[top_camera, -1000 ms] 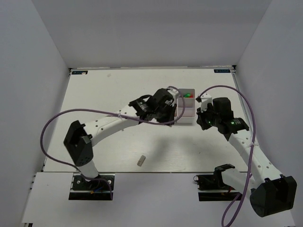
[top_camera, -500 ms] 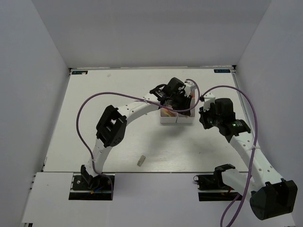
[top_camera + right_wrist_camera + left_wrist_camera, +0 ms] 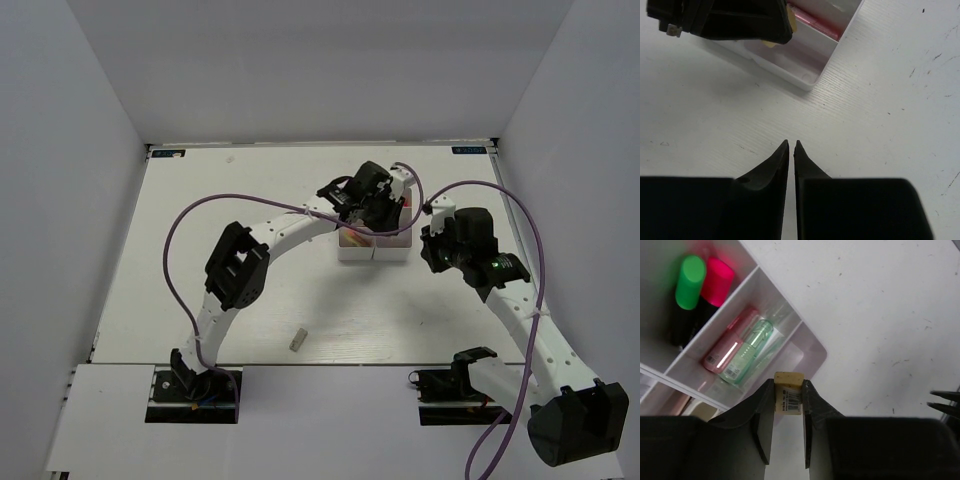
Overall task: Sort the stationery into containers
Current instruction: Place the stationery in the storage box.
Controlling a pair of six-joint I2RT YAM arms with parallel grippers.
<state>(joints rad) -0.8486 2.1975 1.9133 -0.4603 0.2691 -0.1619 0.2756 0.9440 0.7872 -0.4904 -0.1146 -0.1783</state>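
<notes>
My left gripper (image 3: pixel 788 386) is shut on a beige eraser (image 3: pixel 789 398) with a barcode label and holds it above the corner compartment of the white container (image 3: pixel 818 343). In the box lie two black highlighters with a green cap (image 3: pixel 691 274) and a red cap (image 3: pixel 717 275), and a pink marker (image 3: pixel 726 347) beside a green marker (image 3: pixel 747 352). From above, my left gripper (image 3: pixel 385 208) hovers over the container (image 3: pixel 375 251). My right gripper (image 3: pixel 791 144) is shut and empty, over the table just right of the box (image 3: pixel 828 61). A second eraser (image 3: pixel 297 340) lies loose on the table.
The loose eraser lies near the table's front edge, between the two arm bases. My right arm (image 3: pixel 505 290) stands close to the container's right side. Purple cables loop over both arms. White walls enclose the table on three sides.
My left arm has swung right and forward with the eraser and now hangs over the container. In the last half second it barely moved. The right arm has stayed almost still.
</notes>
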